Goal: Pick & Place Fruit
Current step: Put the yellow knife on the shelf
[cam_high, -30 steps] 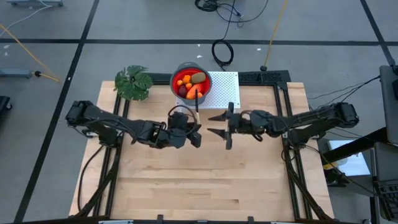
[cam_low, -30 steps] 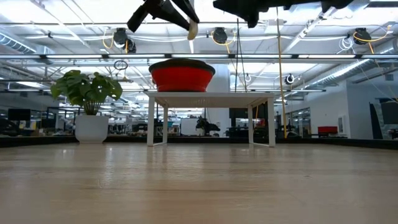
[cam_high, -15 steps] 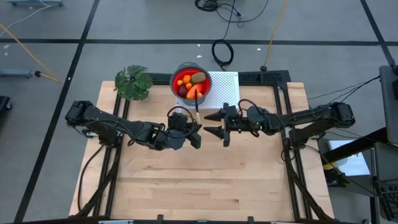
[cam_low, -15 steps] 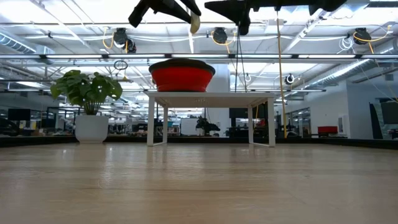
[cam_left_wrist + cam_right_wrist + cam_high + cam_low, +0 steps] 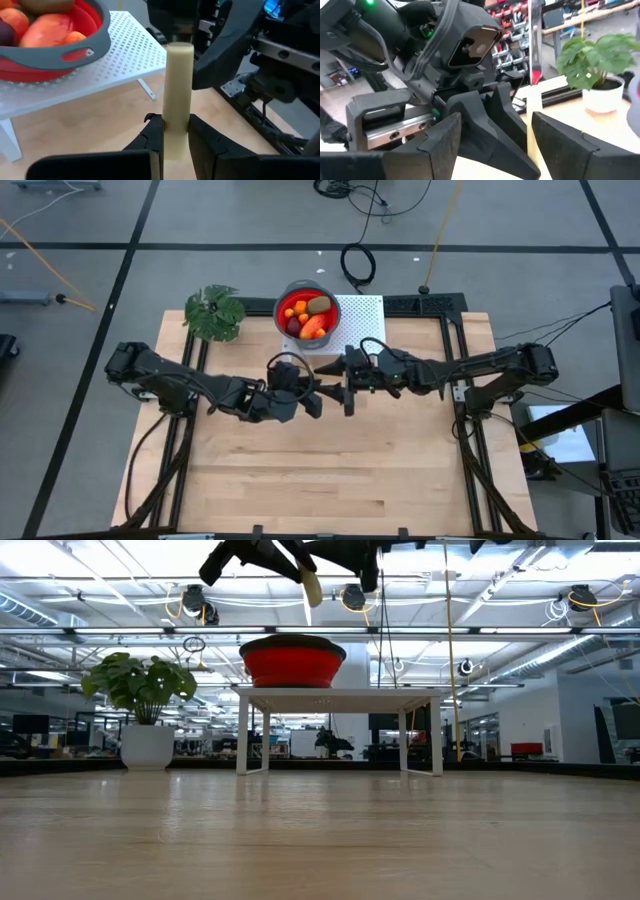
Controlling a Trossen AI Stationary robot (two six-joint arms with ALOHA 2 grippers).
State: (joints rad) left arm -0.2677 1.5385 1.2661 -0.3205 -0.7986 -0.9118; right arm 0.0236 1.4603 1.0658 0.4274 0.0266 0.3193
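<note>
The fruit (image 5: 305, 318) lies in a red bowl with a grey rim (image 5: 300, 283) on a white perforated stand (image 5: 362, 320) at the table's far edge; the left wrist view shows the fruit (image 5: 45, 27) too. My left gripper (image 5: 318, 392) (image 5: 176, 125) hovers mid-table, near side of the stand, shut on a slim pale-yellow knife (image 5: 177, 85). My right gripper (image 5: 347, 385) (image 5: 495, 125) is open and faces it from the right. Its fingers (image 5: 220, 55) stand around the knife's free end (image 5: 179, 46). My left gripper pinches the knife's near end (image 5: 176, 122) between its two fingers, and the knife runs forward along them toward my right gripper. The knife (image 5: 312, 585) is lifted high clear of the table. Whether my right gripper touches the knife's free end I cannot tell.
A green leafy plant (image 5: 214, 312) in a white pot stands at the far left of the table. The stand's legs (image 5: 243, 730) rest on the wood. Bare wooden tabletop (image 5: 320, 470) stretches across the near half.
My right gripper has travelled toward the table's left, closing on my left gripper until its open fingers reach the knife's free end. My left gripper has kept the knife aloft in nearly the same place.
</note>
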